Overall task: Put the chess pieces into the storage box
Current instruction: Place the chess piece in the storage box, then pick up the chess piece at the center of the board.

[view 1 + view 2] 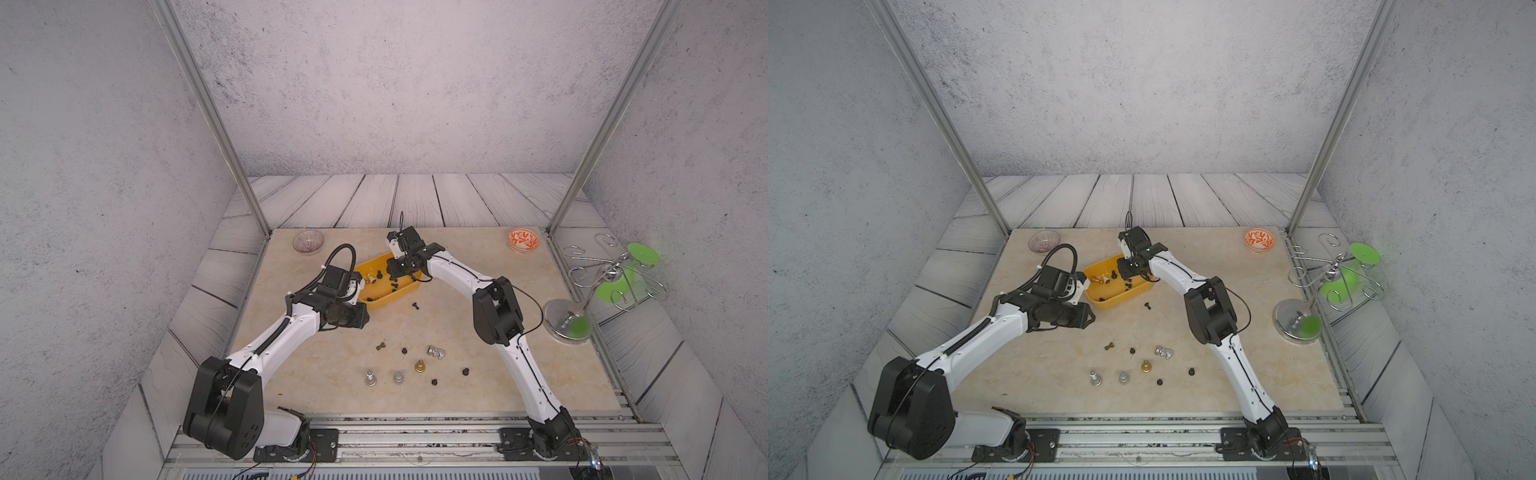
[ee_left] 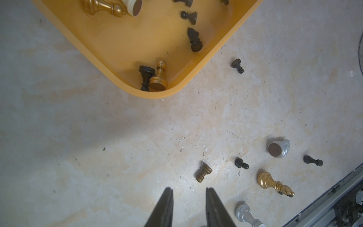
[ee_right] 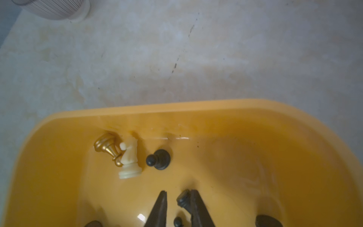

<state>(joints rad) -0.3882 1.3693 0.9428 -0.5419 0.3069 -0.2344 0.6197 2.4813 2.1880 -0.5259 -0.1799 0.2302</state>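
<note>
Yellow storage box (image 1: 384,300) sits on the bench (image 1: 324,374), middle, toward the far edge. Inside it are chess pieces (image 2: 194,39): black, gold and 1 cream knight (image 3: 129,157). Above the box, right hand (image 3: 177,191) has jaws narrowly parted; a black piece (image 3: 183,198) leans on 1 finger, unclamped. Beside the box, left hand (image 2: 188,189) is slightly open and empty. 1 black pawn (image 1: 415,306) lies just outside the box, and 8 more pieces lie toward the near edge.

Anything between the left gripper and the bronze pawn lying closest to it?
Nothing visible. In the left wrist view, only bare table separates the open left gripper from the bronze pawn, which lies on its side.
</note>
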